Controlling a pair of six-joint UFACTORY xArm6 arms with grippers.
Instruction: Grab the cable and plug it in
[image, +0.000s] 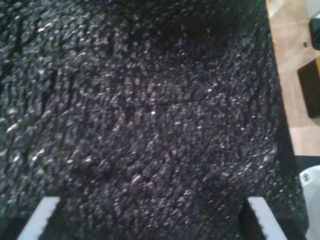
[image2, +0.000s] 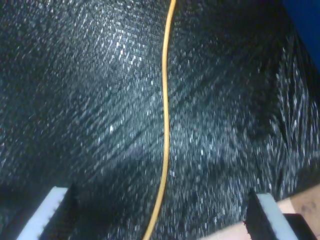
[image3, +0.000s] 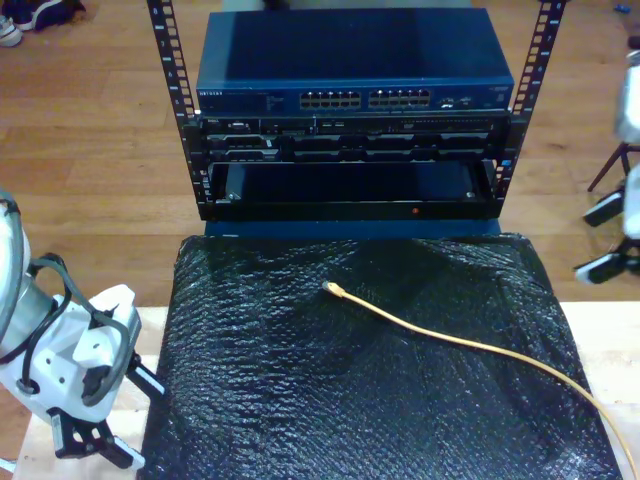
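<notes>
Yellow-orange and thin, the cable (image3: 470, 345) lies across a black, crinkled, glossy sheet (image3: 300, 400) that covers the table. In the exterior view its long axis runs diagonally: the small pale plug (image3: 331, 289) rests near the middle of the sheet, pointing toward the rack, and the cord trails down to the exterior view's right and off the corner of the sheet.

In the second wrist view the cable (image2: 165, 125) runs lengthwise straight through the gap of our second claw (image2: 162, 215), between its two pale, ridged fingertips (image2: 47, 212), which stand spread wide with nothing pinched. So we judge the second arm the nearer one: the cord already sits between its fingers, though below them and untouched. The plug end is not visible there, so a grasp close to the plug would probably call for travel along the cord.

Our first claw (image: 152, 220) is spread as well, empty, looking down on bare bubbled sheet (image: 140, 115).

Behind the sheet stands a dark blue network switch (image3: 350, 70) in a black perforated metal rack (image3: 180, 120), with two rows of small ports (image3: 365, 100) on its face. The plug's tip points roughly that way.

The cord looks limp and springy, the sheet slick and uneven, so the plug may swivel when lifted.
</notes>
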